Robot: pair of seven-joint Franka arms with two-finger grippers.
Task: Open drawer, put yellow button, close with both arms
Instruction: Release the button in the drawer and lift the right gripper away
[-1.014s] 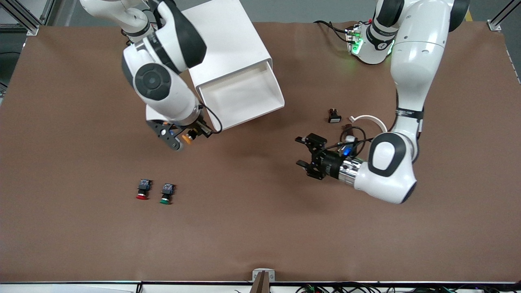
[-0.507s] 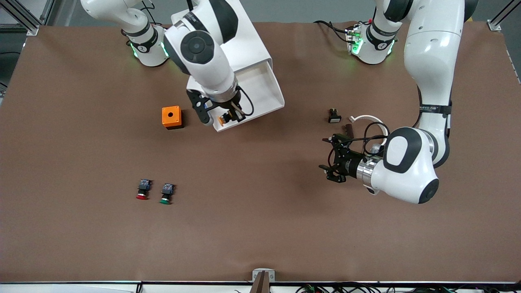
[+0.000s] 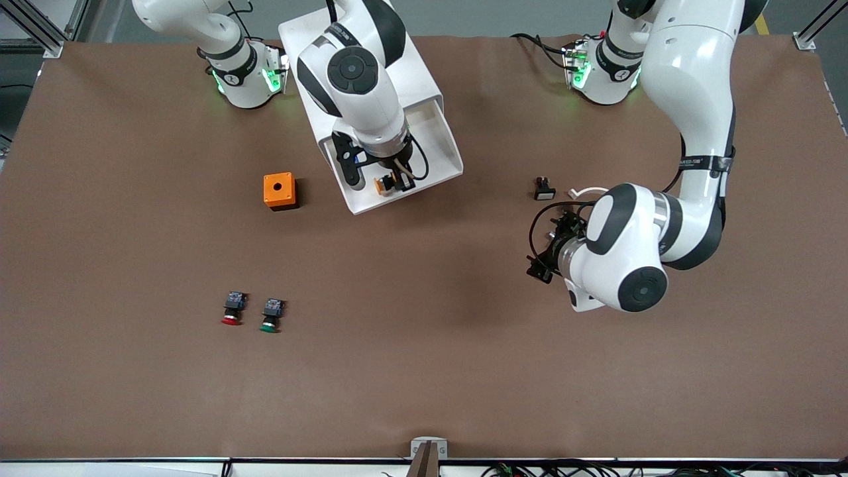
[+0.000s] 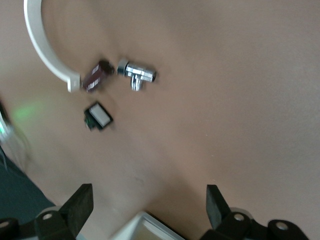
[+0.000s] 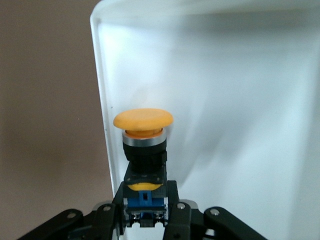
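The white drawer (image 3: 434, 149) stands pulled out of the top of the white cabinet (image 3: 414, 66). My right gripper (image 3: 387, 185) is shut on the black-and-blue body of the yellow button (image 3: 382, 185) and holds it over the drawer, close to its front rim. In the right wrist view the yellow button's cap (image 5: 143, 120) points away from the right gripper (image 5: 145, 205), over the drawer's white floor (image 5: 225, 100) just inside its rim (image 5: 102, 100). My left gripper (image 3: 539, 250) hangs open and empty over the bare table. In the left wrist view the left gripper (image 4: 147, 207) holds nothing.
An orange cube with a hole (image 3: 279, 191) sits beside the drawer toward the right arm's end. A red-capped switch (image 3: 232, 309) and a green-capped switch (image 3: 271, 315) lie nearer the front camera. By the left arm lie a white-capped switch (image 3: 544, 189), a white arc (image 4: 40, 50) and a metal fitting (image 4: 136, 75).
My right arm has carried the yellow button from beside the drawer to over it, uncovering the orange cube. The left arm has swung back toward its own end, its gripper staying open.
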